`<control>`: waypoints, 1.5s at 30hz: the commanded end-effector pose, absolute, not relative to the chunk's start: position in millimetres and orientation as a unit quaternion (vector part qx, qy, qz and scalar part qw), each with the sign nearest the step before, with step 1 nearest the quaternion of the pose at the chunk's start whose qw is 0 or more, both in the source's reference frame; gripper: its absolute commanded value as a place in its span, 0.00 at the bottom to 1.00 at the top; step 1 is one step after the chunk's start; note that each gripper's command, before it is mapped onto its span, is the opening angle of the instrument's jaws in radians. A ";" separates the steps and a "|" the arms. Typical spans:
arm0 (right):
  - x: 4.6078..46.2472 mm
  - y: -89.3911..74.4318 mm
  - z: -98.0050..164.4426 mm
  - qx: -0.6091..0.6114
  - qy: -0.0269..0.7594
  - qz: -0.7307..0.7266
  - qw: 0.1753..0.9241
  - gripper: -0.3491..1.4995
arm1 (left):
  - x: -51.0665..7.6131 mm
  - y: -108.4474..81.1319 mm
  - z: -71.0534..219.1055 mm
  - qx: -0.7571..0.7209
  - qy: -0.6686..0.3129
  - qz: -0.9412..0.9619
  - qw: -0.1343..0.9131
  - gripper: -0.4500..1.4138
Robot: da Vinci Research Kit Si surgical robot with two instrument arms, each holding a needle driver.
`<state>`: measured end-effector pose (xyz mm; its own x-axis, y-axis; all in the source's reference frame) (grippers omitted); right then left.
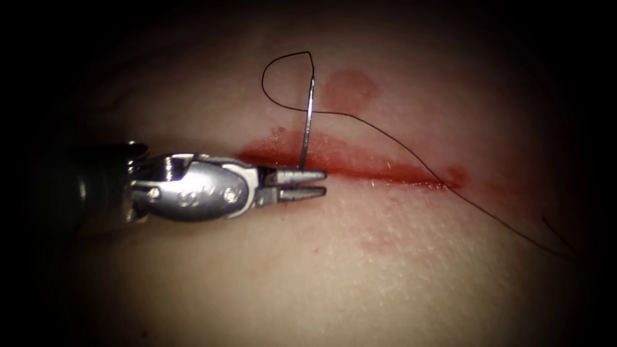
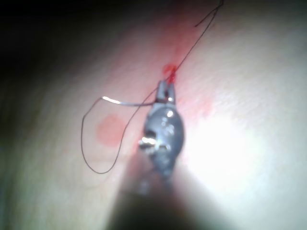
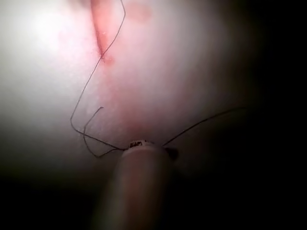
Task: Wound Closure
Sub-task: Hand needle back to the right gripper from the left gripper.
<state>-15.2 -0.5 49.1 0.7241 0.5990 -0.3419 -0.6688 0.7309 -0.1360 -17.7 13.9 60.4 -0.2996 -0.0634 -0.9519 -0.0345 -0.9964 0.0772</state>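
Note:
The tissue (image 1: 360, 270) has a red cut (image 1: 385, 170) running across it. The curved needle (image 1: 307, 122) reaches from my left tool's jaws over the far edge of the cut, near its left end. Its lower end is in the jaws of my left tool (image 1: 302, 183), and its thread end is on top. The left tool lies over the cut with its jaws slightly parted and the needle between them. The black thread (image 1: 411, 151) loops from the needle's top and trails right across the cut. The left wrist view shows the needle (image 2: 127, 101) held in the left tool (image 2: 166, 90). The right tool's shaft (image 3: 139, 182) has thread (image 3: 88, 81) running past its tip.
A round patch of red fluid (image 1: 350, 90) marks the tissue beyond the cut, right of the needle. Fainter red smears (image 1: 379, 241) lie on the near side. A loose thread end (image 1: 556, 234) rests at the far right.

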 end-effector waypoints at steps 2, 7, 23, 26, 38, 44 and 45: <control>-11.1 0.7 48.2 -0.100 0.203 0.377 0.898 0.98 | -18.2 13.8 61.0 0.592 -0.041 -0.805 0.009 0.05; -2.6 2.3 48.0 -0.035 0.295 0.375 0.878 0.98 | -18.2 13.8 61.0 0.592 -0.041 -0.805 0.009 0.05; 9.6 -8.1 65.2 0.057 0.325 0.277 0.902 0.98 | -17.9 13.8 61.0 0.593 -0.040 -0.804 0.010 0.05; 9.7 -8.3 67.1 0.050 0.304 0.276 0.910 0.99 | -18.0 13.8 61.0 0.593 -0.040 -0.804 0.010 0.05; 13.9 -6.8 66.4 -0.048 0.292 0.123 0.947 0.99 | -18.2 13.7 61.1 0.592 -0.041 -0.805 0.010 0.05; 14.1 -2.0 67.2 -0.115 0.204 0.064 0.970 0.99 | -18.2 13.7 61.1 0.592 -0.042 -0.805 0.009 0.05; 14.0 -1.1 67.5 -0.122 0.204 0.064 0.969 0.99 | -18.2 13.7 61.1 0.591 -0.041 -0.806 0.010 0.05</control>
<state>13.3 -1.3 66.7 0.9106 0.0722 -0.4070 -0.1702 0.9628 -0.2100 -17.7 13.7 60.5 -0.3026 -0.0648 -0.9509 -0.0348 -0.9963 0.0789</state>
